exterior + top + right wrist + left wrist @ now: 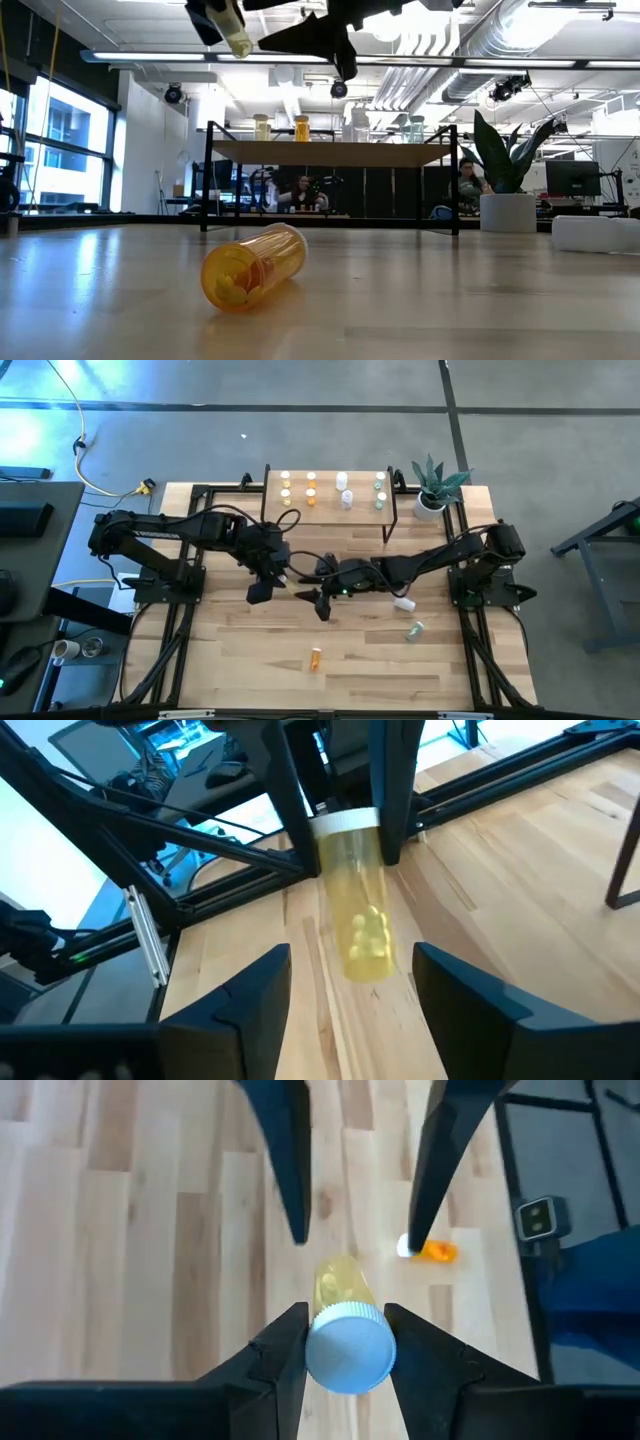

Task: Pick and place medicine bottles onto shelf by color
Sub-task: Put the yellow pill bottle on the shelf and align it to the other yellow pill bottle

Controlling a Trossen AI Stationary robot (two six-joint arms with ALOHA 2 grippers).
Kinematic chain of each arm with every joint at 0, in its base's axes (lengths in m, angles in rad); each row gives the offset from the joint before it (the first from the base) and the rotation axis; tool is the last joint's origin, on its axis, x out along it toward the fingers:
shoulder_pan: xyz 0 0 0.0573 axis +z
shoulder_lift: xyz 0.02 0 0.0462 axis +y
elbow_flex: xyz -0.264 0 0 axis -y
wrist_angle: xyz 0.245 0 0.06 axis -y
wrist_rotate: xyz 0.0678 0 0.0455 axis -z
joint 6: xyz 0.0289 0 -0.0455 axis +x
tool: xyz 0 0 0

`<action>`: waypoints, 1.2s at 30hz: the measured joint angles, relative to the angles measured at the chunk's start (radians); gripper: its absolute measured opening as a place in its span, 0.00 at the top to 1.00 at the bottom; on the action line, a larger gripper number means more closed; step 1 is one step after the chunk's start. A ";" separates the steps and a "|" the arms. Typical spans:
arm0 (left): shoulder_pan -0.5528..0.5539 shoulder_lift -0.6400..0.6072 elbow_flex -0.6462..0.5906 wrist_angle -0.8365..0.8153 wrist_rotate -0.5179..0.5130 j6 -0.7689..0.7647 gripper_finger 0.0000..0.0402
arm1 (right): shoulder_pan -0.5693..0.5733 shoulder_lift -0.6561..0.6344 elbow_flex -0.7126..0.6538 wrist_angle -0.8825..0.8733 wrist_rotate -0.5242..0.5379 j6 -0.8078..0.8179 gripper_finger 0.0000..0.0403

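A clear yellow medicine bottle point(338, 1285) with a white cap hangs in the air over the middle of the table, with my left gripper point(345, 1345) shut on it. My right gripper point(350, 990) faces it from the table's right, open; its fingers stand on either side of the bottle's bottom end point(365, 955) without touching. In the high view the two grippers meet at the bottle point(287, 582). The shelf point(330, 512) stands at the table's far edge with several bottles on top. An orange bottle point(255, 268) lies on its side near the front. My left gripper pinches the bottle's white cap point(348, 1350) between its two fingers point(285, 1355), one on each side of the cap. The fingers slant down from the table's left. The bottle sticks out beyond them, lengthwise, toward my right gripper, lifted clear of the table.
A white bottle point(404, 603) and a greenish one point(415, 630) lie on the table under my right arm. A potted plant point(435, 485) stands at the far right corner beside the shelf. Bare wood stretches along the table's near side around the orange bottle point(316, 658).
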State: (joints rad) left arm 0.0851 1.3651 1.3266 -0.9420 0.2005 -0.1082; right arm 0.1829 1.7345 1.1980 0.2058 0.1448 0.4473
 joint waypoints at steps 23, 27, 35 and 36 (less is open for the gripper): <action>0.379 0.000 0.242 -0.335 -0.316 0.119 0.71 | -0.177 -0.218 0.000 -0.351 0.019 -0.004 0.50; 0.449 0.008 0.295 -0.378 -0.309 0.111 0.71 | -0.231 -0.260 0.000 -0.395 0.018 -0.038 0.50; 0.543 0.074 0.439 -0.482 -0.264 0.089 0.71 | -0.351 -0.306 0.000 -0.427 0.018 -0.071 0.50; 0.550 0.087 0.454 -0.492 -0.253 0.083 0.71 | -0.365 -0.306 0.000 -0.434 0.018 -0.071 0.50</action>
State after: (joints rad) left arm 0.6349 1.4519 1.7810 -1.4337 -0.0521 -0.0248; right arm -0.1820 1.4288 1.1984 -0.2285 0.1627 0.3759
